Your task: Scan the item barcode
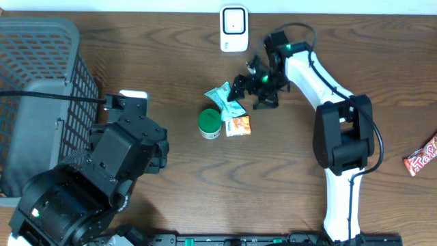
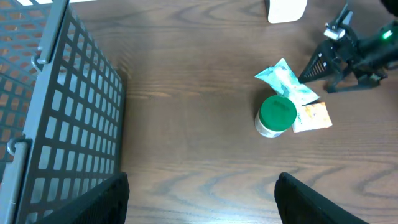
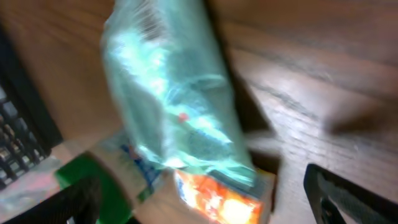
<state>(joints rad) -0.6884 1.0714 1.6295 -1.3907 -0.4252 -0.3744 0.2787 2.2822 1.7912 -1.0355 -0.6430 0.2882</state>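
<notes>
**Q:** Containers, and contents?

**A:** Grey plastic mesh basket [image 1: 41, 68], off to the left of the left gripper [image 2: 202, 202]. Interior partly covered by the left arm from overhead, so contents not discernible. Round jar with green lid [image 1: 209, 124], ahead and right of the left jaws, lid on, contents concealed.

**Q:** Item, position and long axis?

**A:** Pale green crinkled plastic packet [image 3: 174, 106], flat on the brown wooden table [image 1: 171, 191], directly ahead of the right gripper [image 3: 202, 177] and in line with the gap between its fingers. Long axis running away from those jaws. Near end overlapping a small orange packet [image 3: 217, 199], just beside the jar.

**Q:** Jaws?

**A:** Right: spread wide, gripping nothing. Left: well apart, nothing between.

**Q:** Hidden or unclear?

**A:** No barcode legible anywhere; right wrist view blurred. White boxy device [image 1: 233, 29], beyond the right jaws, cropped in the left wrist view. Red wrapper [image 1: 422, 157] cut by the overhead frame edge.
</notes>
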